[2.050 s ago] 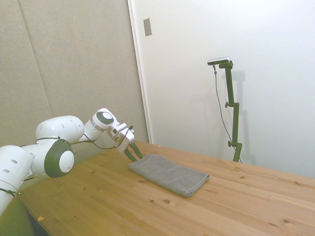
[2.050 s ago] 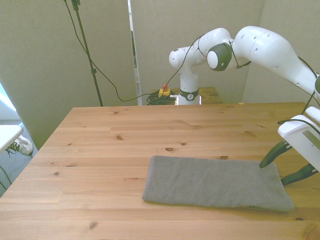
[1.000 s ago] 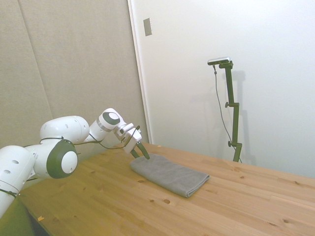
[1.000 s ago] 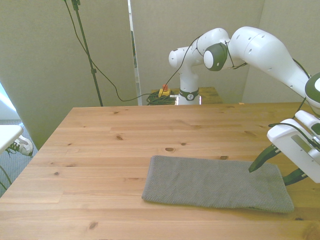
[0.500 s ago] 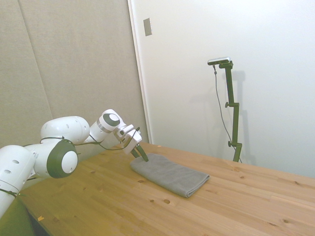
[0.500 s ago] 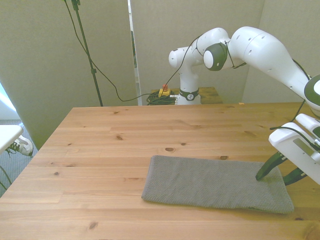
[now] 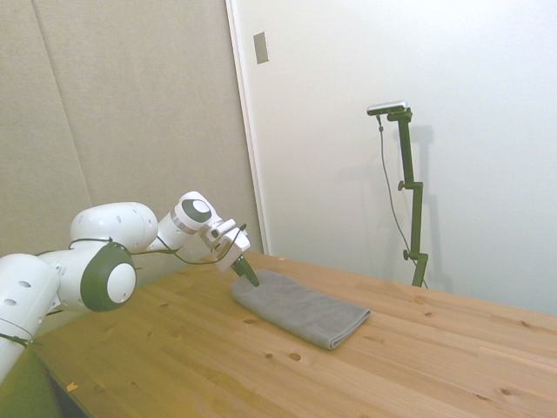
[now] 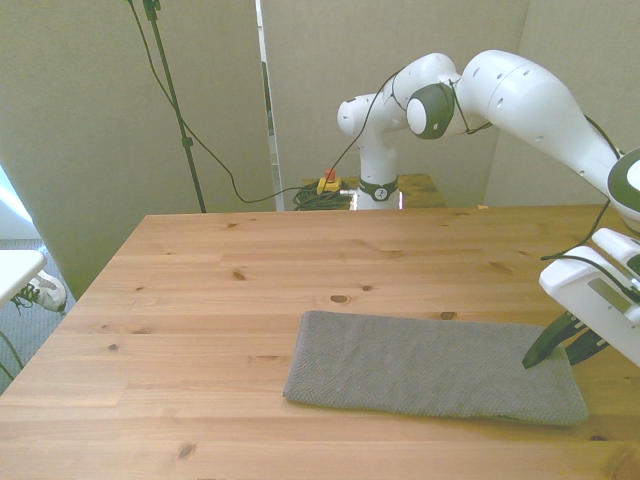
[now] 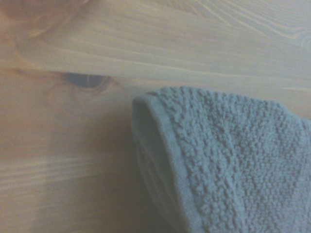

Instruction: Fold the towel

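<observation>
The dark grey towel (image 8: 430, 365) lies flat on the wooden table (image 8: 220, 300), long side across the front view, toward the front view's right. In the side view the towel (image 7: 300, 309) sits near the table's far edge. My gripper (image 8: 550, 360) is tilted down at the towel's end on the front view's right, its dark fingers drawn together on the corner there. From the side, the gripper (image 7: 251, 280) touches the towel's left end and its fingers look like one dark shape. Up close in the wrist view, the towel (image 9: 233, 160) has a rounded corner with a bunched edge.
A strip of bare wood runs just in front of the towel in the front view. Bare wood stretches to the front view's left. A white surface (image 8: 15, 268) stands beside the table at the far left.
The gripper came down onto the towel's end and its fingers closed from a wide gap to a narrow one. The towel has stayed flat in place.
</observation>
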You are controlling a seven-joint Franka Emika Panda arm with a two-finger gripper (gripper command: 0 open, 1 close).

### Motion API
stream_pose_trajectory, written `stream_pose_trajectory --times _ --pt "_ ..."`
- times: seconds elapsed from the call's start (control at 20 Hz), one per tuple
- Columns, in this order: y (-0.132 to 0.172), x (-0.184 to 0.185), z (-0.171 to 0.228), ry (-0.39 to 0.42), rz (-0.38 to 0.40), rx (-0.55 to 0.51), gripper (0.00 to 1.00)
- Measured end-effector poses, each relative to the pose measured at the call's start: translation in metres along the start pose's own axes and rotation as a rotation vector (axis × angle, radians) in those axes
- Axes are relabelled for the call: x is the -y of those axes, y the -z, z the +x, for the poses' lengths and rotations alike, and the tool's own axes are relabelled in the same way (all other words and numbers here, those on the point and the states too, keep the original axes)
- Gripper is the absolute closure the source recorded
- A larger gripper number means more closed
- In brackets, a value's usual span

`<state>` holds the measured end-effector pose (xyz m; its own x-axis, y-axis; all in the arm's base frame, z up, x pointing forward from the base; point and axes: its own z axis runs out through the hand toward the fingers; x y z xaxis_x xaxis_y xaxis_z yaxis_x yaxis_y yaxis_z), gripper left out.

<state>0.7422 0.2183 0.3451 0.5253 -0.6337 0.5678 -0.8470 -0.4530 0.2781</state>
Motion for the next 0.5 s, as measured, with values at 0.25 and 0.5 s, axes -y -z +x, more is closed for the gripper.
stream_pose_trajectory --times 0.25,0.5 --pt "0.031 -0.032 0.033 -0.018 0.036 0.012 1.00" --pt "0.033 -0.078 0.076 -0.054 0.065 0.046 1.00"
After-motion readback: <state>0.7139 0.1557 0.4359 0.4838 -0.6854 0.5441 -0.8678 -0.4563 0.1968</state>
